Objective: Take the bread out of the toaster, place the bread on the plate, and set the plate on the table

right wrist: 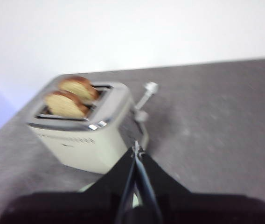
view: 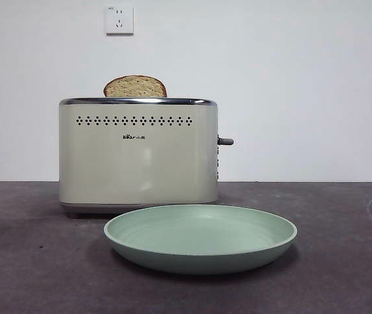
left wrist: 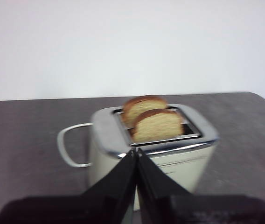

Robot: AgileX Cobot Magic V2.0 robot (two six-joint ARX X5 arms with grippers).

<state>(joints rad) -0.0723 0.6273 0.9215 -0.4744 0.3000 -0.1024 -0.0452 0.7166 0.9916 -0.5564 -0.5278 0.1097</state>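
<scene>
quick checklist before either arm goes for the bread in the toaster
1. Bread raised above the toaster slot, top exposed for a grasp: ok.
2. Second slice behind it could crowd the jaws: not ok, the two sit close.
3. Left gripper open enough for a slice: not ok, jaws shut.
4. Right gripper open: not ok, jaws shut.
5. Plate empty and flat on the table, in front of the toaster: ok.
6. Which slot is nearer the plate: the front one.
</scene>
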